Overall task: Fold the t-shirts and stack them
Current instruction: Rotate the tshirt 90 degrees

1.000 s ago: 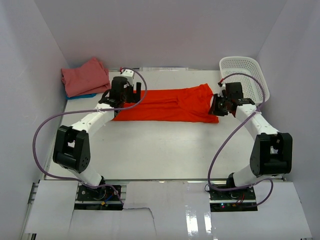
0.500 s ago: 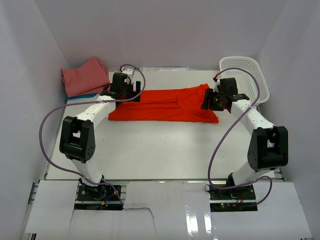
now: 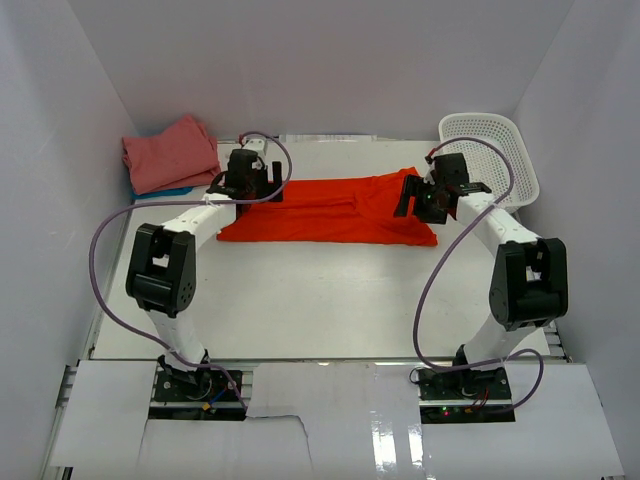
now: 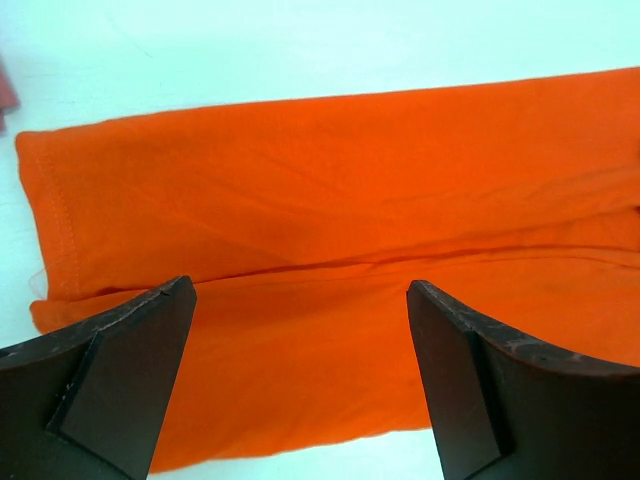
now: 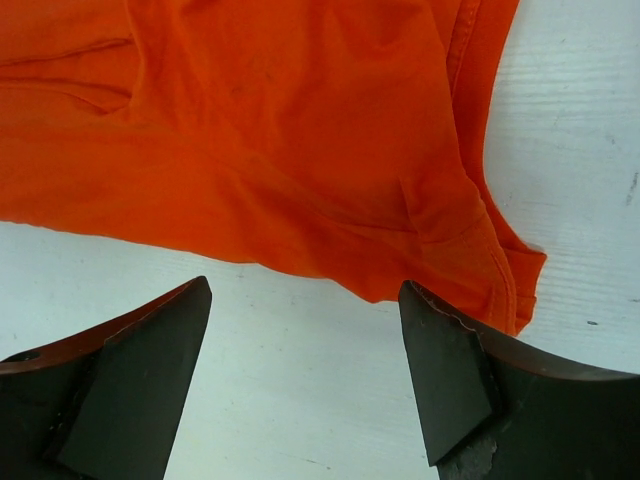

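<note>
Right gripper point(image 5: 305, 288) has opened and, like the left gripper point(image 4: 300, 288), hangs wide and empty over the orange-red t-shirt point(image 3: 320, 212), which looks folded lengthwise but is not yet stacked.

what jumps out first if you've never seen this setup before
The bright orange-red t-shirt catches the eye first, folded into a long band across the middle of the table. The left tool and the right tool stand open over its two ends, neither gripping cloth. At the back, a salmon-pink shirt lies folded in the left corner and a white mesh basket sits in the right one.
</note>
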Controlling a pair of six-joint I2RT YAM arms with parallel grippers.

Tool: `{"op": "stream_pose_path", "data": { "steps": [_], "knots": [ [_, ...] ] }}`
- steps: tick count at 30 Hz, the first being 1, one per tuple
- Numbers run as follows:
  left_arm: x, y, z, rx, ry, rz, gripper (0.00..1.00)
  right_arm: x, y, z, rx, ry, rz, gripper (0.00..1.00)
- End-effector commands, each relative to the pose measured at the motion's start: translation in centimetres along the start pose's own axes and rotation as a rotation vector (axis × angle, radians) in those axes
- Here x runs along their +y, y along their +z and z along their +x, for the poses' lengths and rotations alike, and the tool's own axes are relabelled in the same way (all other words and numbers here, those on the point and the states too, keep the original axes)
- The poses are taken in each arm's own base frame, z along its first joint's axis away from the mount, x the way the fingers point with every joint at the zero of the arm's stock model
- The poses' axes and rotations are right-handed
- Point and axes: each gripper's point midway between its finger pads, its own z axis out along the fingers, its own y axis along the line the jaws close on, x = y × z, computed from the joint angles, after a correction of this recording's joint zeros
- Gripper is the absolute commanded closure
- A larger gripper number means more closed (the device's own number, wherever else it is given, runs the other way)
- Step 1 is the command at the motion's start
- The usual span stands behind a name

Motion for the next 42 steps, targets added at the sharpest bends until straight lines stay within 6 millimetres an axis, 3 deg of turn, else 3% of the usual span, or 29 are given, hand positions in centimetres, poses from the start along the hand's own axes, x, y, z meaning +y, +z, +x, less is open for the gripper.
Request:
{"op": "stream_pose_path", "data": {
  "steps": [1, 9, 16, 20, 27, 35, 42],
  "knots": [
    [0.1, 1.1, -1.8, -0.070, 0.020, -0.005, 0.02, 1.0, 0.8, -0.6, 0.014, 0.031, -0.024, 0.18],
    [1.2, 4.3, -1.2, -0.033, -0.002, 0.018, 0.02, 0.9, 3.9, 0.0, 0.059, 0.059, -0.033, 0.18],
    [2.1, 5.7, -0.1, -0.006, -0.029, 0.026, 0.02, 0.6, 4.5, 1.0, 0.096, 0.082, -0.017, 0.18],
    [2.7, 7.1, 1.8, 0.040, -0.061, 0.036, 0.02, 0.5, 4.8, 0.6, 0.104, 0.086, -0.008, 0.18],
    [3.1, 8.4, 3.2, 0.082, -0.091, 0.031, 0.02, 0.3, 6.1, 0.4, 0.128, 0.094, -0.002, 0.18],
    [3.8, 8.2, 4.8, 0.134, -0.102, -0.005, 0.02, -0.2, 7.7, 0.7, 0.156, 0.097, 0.016, 0.18],
    [5.2, 6.4, 7.5, 0.211, -0.113, -0.090, 0.02, -0.5, 9.3, 0.1, 0.164, 0.102, 0.018, 0.18]
  ]
}}
